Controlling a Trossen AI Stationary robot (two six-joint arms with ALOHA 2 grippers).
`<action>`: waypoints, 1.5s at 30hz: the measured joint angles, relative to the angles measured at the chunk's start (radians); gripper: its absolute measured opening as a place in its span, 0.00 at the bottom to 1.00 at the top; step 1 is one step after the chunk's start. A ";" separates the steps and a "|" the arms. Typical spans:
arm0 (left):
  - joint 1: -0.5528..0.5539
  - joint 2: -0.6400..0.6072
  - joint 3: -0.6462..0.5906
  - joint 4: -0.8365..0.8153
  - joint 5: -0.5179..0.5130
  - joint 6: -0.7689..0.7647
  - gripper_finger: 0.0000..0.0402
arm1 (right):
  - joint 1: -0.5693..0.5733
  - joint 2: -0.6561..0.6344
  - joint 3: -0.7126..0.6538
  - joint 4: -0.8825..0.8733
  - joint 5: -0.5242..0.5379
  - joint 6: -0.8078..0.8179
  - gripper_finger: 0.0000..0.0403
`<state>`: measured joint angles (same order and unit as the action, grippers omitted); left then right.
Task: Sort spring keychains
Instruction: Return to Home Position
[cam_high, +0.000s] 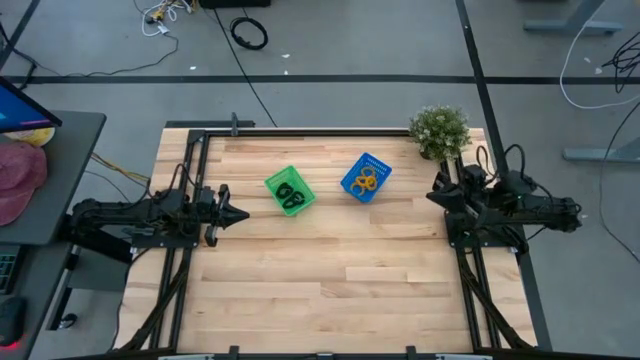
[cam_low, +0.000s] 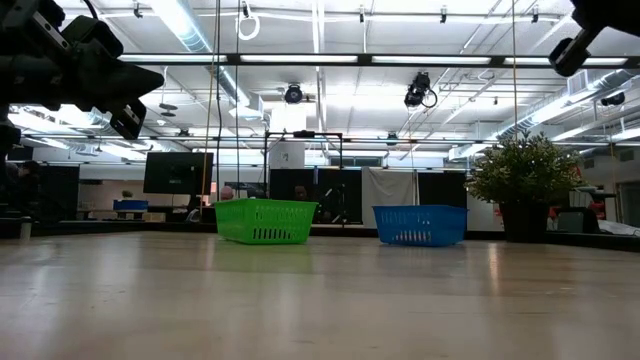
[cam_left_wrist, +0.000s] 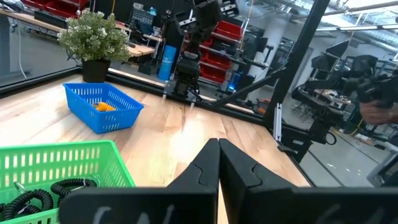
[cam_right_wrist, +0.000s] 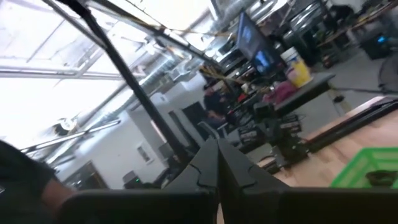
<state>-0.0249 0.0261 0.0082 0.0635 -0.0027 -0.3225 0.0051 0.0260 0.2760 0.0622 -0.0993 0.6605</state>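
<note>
A green basket (cam_high: 290, 190) at the table's far middle holds black spring keychains (cam_high: 291, 194), which also show in the left wrist view (cam_left_wrist: 31, 199). To its right a blue basket (cam_high: 365, 178) holds orange spring keychains (cam_high: 366, 181) (cam_left_wrist: 104, 106). My left gripper (cam_high: 243, 214) (cam_left_wrist: 218, 146) is shut and holds nothing. It hangs level above the table's left side and points at the green basket. My right gripper (cam_high: 430, 196) (cam_right_wrist: 217, 146) is also shut and holds nothing. It is drawn back at the right edge, raised, and points toward the table's left.
A potted plant (cam_high: 440, 130) stands at the table's far right corner, close to my right arm. The bare wooden tabletop (cam_high: 330, 270) stretches from the baskets to the near edge. A desk with a screen and a pink cloth (cam_high: 20, 175) stands left of the table.
</note>
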 joint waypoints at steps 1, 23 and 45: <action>0.000 0.000 0.000 0.000 0.000 0.000 0.01 | 0.000 -0.020 0.000 -0.018 0.009 -0.003 0.00; 0.000 0.000 0.000 0.000 0.000 0.000 0.01 | 0.000 -0.025 -0.261 0.290 0.038 0.030 0.00; 0.000 0.000 0.000 0.000 0.000 0.000 0.01 | -0.001 0.047 -0.260 -0.045 0.057 -0.238 0.03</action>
<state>-0.0250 0.0260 0.0086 0.0631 -0.0029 -0.3225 0.0044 0.0732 0.0162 0.0176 -0.0419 0.4224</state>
